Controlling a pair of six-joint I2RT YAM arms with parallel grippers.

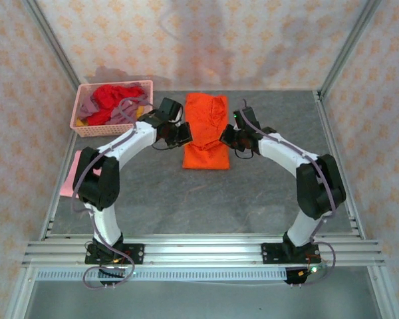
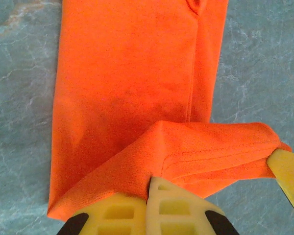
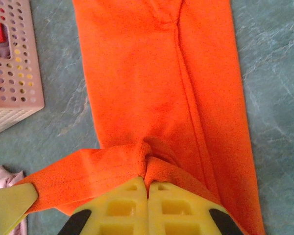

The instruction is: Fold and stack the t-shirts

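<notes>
Toward the far edge of the grey bench [image 1: 206, 199], at mid-width: orange t-shirt [image 1: 206, 119], folded lengthwise into a narrow strip running far to near. Stitched near end raised off the bench and doubled back over the strip.

Left tool [image 1: 181, 135] clenched on that end's left part, right tool [image 1: 229, 138] clenched on its right part. From each wrist, yellow fingers [image 2: 161, 208] pressed together with orange cloth pinched between them.

In the far left corner: pink lattice basket [image 1: 110, 123], holding a heap with a red t-shirt [image 1: 116, 96] and a mauve t-shirt [image 1: 88, 106]. At the left edge: light pink t-shirt [image 1: 70, 174], lying flat, well apart from the orange one.
</notes>
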